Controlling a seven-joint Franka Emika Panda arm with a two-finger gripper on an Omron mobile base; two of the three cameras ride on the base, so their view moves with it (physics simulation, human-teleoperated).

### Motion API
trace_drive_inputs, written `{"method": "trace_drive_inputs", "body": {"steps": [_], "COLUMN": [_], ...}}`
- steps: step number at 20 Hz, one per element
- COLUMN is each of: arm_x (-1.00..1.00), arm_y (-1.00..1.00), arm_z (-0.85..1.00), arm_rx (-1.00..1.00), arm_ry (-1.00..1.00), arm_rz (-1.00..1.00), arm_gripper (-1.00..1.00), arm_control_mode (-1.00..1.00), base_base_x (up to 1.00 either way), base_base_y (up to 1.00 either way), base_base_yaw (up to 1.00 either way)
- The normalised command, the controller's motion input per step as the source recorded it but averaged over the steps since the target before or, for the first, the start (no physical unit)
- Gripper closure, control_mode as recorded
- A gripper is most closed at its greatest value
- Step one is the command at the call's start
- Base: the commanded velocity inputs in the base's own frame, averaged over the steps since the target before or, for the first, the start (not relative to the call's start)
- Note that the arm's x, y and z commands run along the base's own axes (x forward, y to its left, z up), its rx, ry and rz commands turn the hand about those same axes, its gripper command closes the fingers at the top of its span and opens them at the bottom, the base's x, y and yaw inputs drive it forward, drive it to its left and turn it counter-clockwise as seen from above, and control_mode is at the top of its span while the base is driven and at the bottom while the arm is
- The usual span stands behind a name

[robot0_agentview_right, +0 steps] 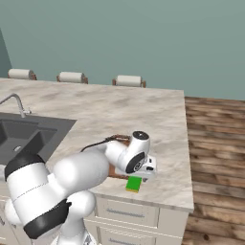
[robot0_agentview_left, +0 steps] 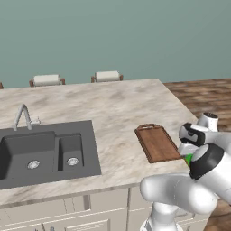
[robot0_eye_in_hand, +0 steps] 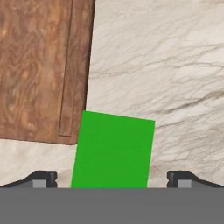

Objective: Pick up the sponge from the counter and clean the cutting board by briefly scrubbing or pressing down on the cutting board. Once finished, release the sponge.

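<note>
Presently, claw: spread fully wide above the sponge, nothing gripped.
Sponge: laid flat on the worktop, one fingertip seen on each side, clear of it.
Cutting board: lain on the worktop, its corner just beside the sponge's edge.

Scene is seen from behind the arm, left side, by left base view, aimed fwd and down across the counter, sink near left. Same counter is taken from behind-right by right base view, wood floor at right. Cutting board and counter's far edge are shared by both. Hand view is held close above, pointed straight down at sponge beside the board's corner
</note>
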Motion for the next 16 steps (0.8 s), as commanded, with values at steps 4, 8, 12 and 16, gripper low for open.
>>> {"method": "trace_drive_inputs", "body": {"steps": [4, 8, 12, 16], "arm_x": [0.0, 0.0, 0.0, 0.0], "arm_y": [0.0, 0.0, 0.0, 0.0], "arm_z": [-0.2, -0.12, -0.08, -0.05], "arm_rx": [0.0, 0.0, 0.0, 0.0], "arm_ry": [0.0, 0.0, 0.0, 0.0], "arm_rz": [0.0, 0.0, 0.0, 0.0], "arm_gripper": [-1.0, -1.0, -1.0, -1.0], "arm_control_mode": [-1.0, -1.0, -1.0, -1.0], "base_base_x": [0.0, 0.0, 0.0, 0.0], "base_base_y": [0.0, 0.0, 0.0, 0.0], "base_base_yaw": [0.0, 0.0, 0.0, 0.0]}}
